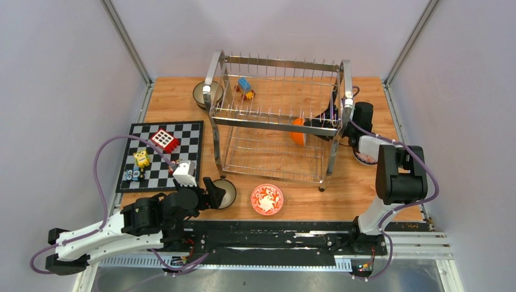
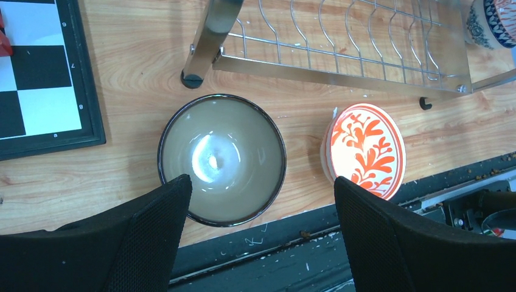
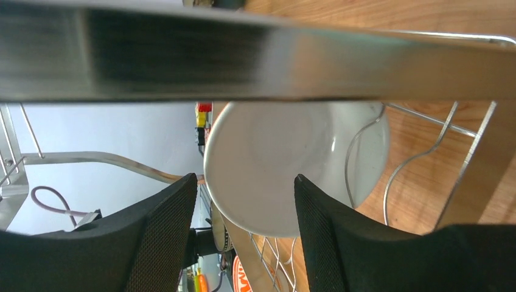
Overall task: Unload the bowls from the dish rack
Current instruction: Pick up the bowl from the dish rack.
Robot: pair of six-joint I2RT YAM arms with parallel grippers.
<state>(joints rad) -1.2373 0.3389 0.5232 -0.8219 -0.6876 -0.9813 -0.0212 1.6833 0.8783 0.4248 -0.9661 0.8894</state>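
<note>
Top: dish rack (image 1: 277,115) mid-table; orange bowl (image 1: 297,131) on edge at its right end.
Left wrist: left gripper (image 2: 261,188) spread wide above brown bowl (image 2: 222,159) on the table, red-patterned bowl (image 2: 364,150) just beside it.
Right wrist: right gripper (image 3: 245,185) straddles the orange bowl's rim; cannot tell whether it pinches.

Rack rail (image 3: 255,55) bars way above bowl (image 3: 274,164); wires (image 3: 348,170) alongside.

left gripper (image 2: 261,184), right gripper (image 3: 244,182), jaws apart

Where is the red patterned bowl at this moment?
In the top view, the red patterned bowl sits on the table near its front edge, just in front of the dish rack, with the grey-brown bowl to its left.
</note>
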